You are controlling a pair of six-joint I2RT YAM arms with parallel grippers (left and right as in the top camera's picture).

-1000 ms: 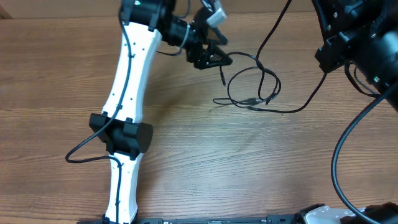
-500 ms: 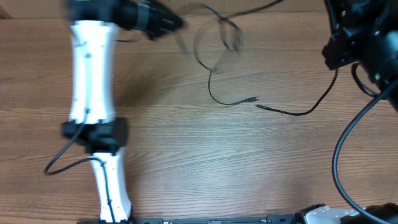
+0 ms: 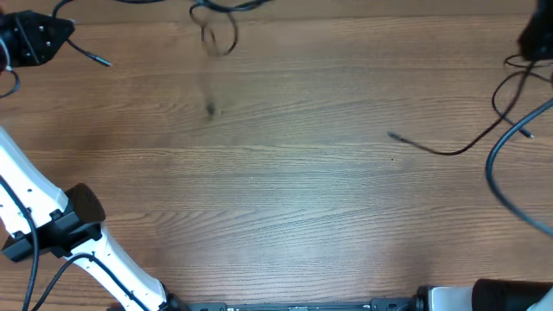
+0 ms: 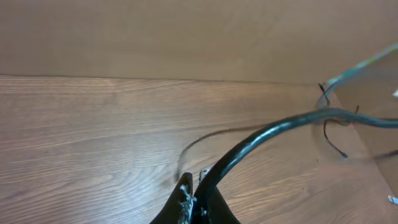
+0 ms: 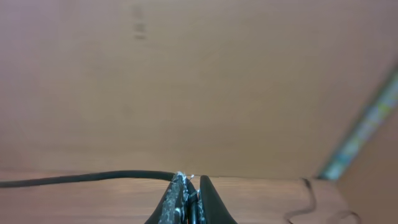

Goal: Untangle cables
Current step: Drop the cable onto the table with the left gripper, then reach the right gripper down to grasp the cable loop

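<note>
- Left wrist view: the left jaws are pressed together on a black cord [image 4: 273, 129]. It rises from between them and arcs away to the right above the counter [image 4: 93, 143].
- Further right in the same view, thin tangled loops [image 4: 329, 134] hang off that cord. They are blurred.
- Right wrist view: the right jaws are likewise closed with no gap, clamped on a second cord [image 5: 87, 178] that runs off level to the left edge.
- Overhead, the left arm [image 3: 34, 194] reaches from the near edge up the left side, bent at a black joint [image 3: 73, 216]. Its jaws are in the far-left corner, pointing right.
- A short tail [image 3: 93, 59] with a plug tip sticks out to the right, just beside those jaws.
- The right arm [image 3: 536, 34] shows only as a dark block at the far-right edge and a white and black part at the near-right corner, mostly out of frame.
- From the right side a thin cord [image 3: 449, 153] sags onto the counter, ending in one free plug end [image 3: 395, 136] right of centre.
- Count: two arms, one cord per pair of jaws, another loose on the counter at the right edge, and at least three plug tips in sight.
- One smeared knot of loops [image 3: 218, 39] sits at the far edge. Which cord it belongs to cannot be told from overhead.
</note>
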